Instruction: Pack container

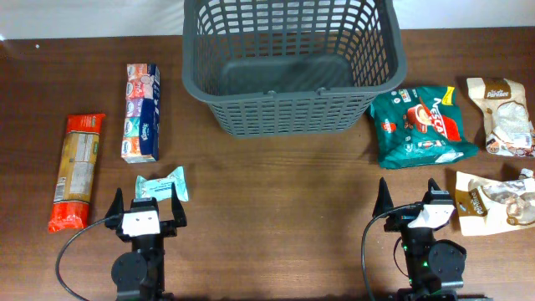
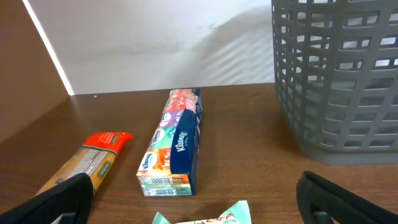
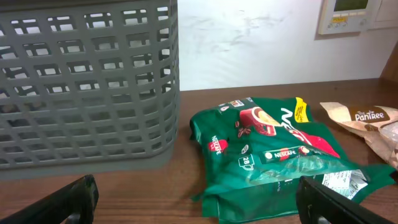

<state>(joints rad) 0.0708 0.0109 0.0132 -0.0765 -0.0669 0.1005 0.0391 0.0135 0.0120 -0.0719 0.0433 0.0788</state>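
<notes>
The container (image 1: 288,63), a large dark grey lattice basket, stands at the back centre and holds nothing that I can see; its wall shows in the left wrist view (image 2: 339,81) and the right wrist view (image 3: 87,87). My left gripper (image 1: 147,206) rests open near the front left, just in front of a small mint-green packet (image 1: 163,185) (image 2: 202,218). Beyond it lie a Kleenex tissue pack (image 1: 142,112) (image 2: 174,144) and an orange pasta packet (image 1: 77,170) (image 2: 87,163). At the front right my right gripper (image 1: 408,201) is open, in front of a green Nescafe bag (image 1: 420,125) (image 3: 273,158).
Two beige snack bags lie at the right edge, one at the back (image 1: 501,115) (image 3: 364,118) and one nearer the front (image 1: 495,201). Bare brown table (image 1: 276,209) stretches between the two arms and in front of the basket. A white wall backs the table.
</notes>
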